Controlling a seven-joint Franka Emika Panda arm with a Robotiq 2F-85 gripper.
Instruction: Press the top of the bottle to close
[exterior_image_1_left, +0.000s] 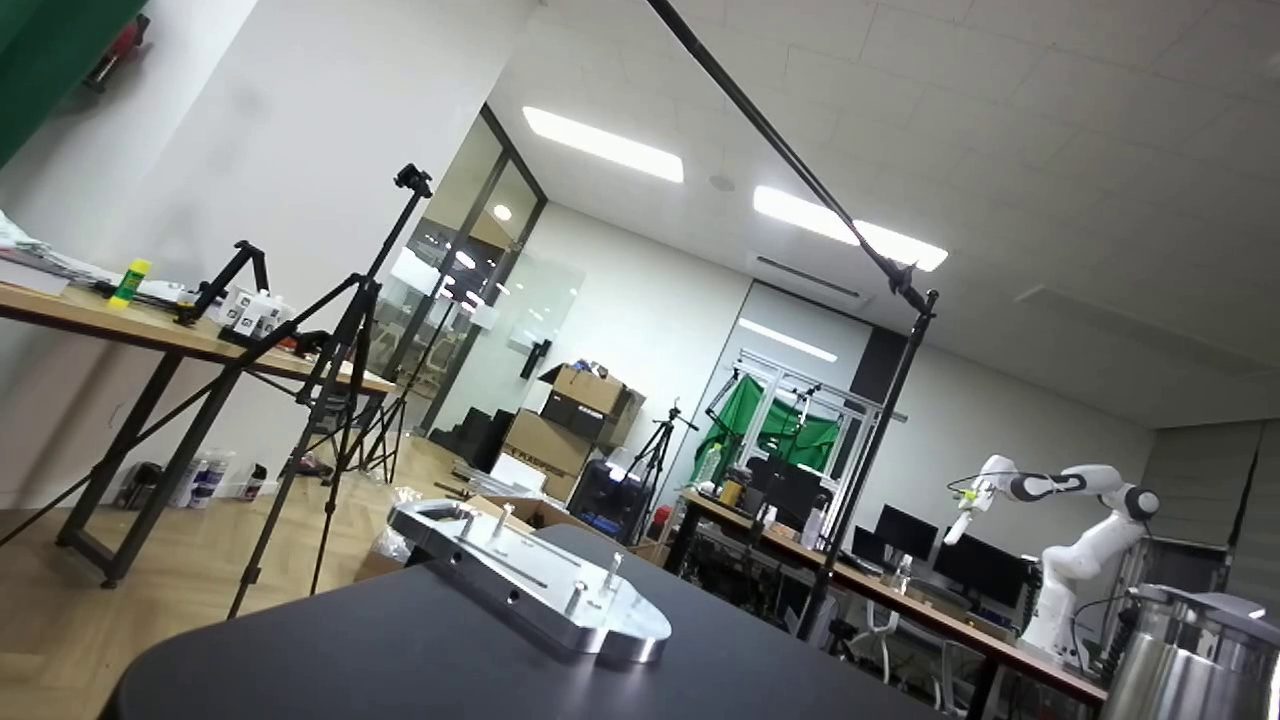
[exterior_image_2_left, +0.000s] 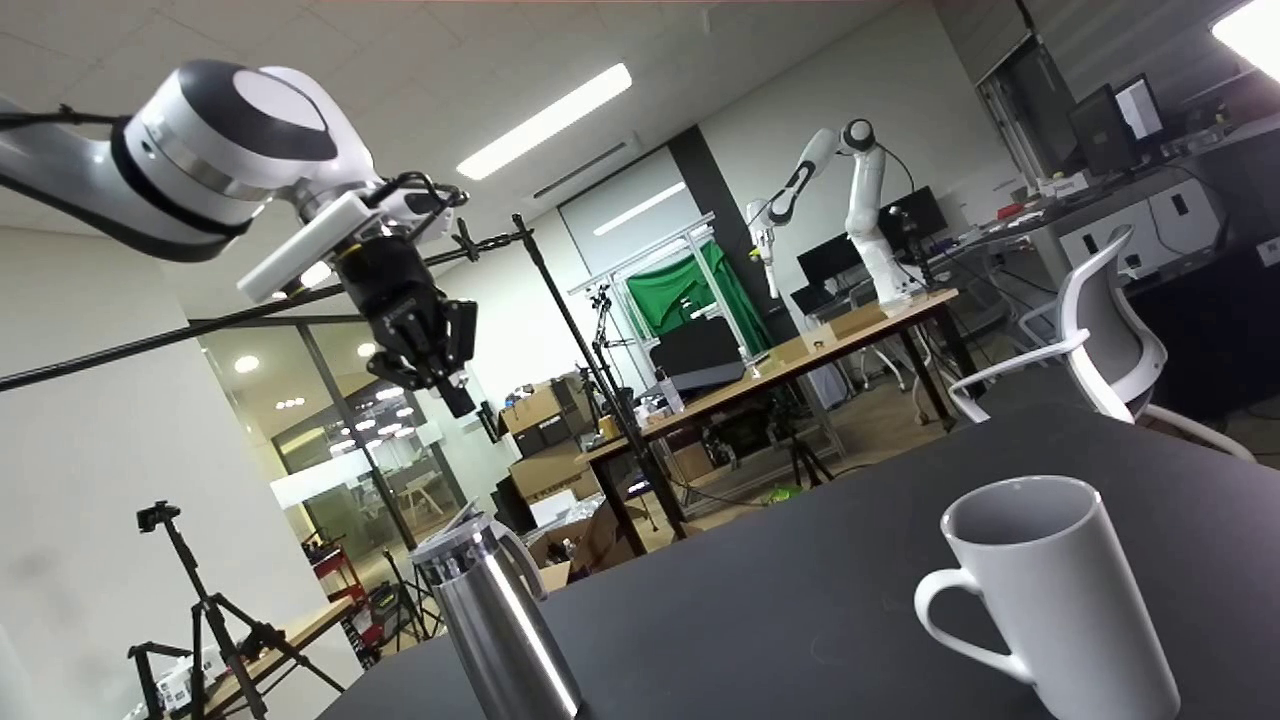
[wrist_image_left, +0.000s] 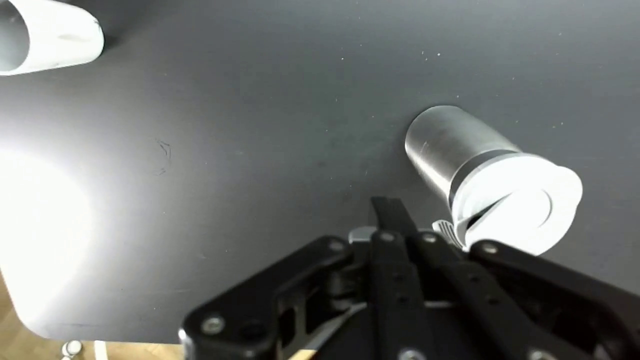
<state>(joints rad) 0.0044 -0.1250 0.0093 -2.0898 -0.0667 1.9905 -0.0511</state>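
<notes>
The gripper (exterior_image_2_left: 456, 396), squeezed together with nothing inside, hangs higher than the silver bottle (exterior_image_2_left: 510, 630) on the black table (exterior_image_2_left: 760, 600), so it seems to be lining up, and next it should press the tipped-up lid (wrist_image_left: 515, 215) down.

Your bottle (wrist_image_left: 447, 145) is smooth, shiny metal, its lid (wrist_image_left: 525, 200) plastic-looking; your mug (exterior_image_2_left: 1075, 600), smooth and ceramic-looking; the plate (exterior_image_1_left: 560, 570), bright metal; the surface (wrist_image_left: 260, 125), matt, lightly marked; your tool (wrist_image_left: 392, 212), matt.
</notes>
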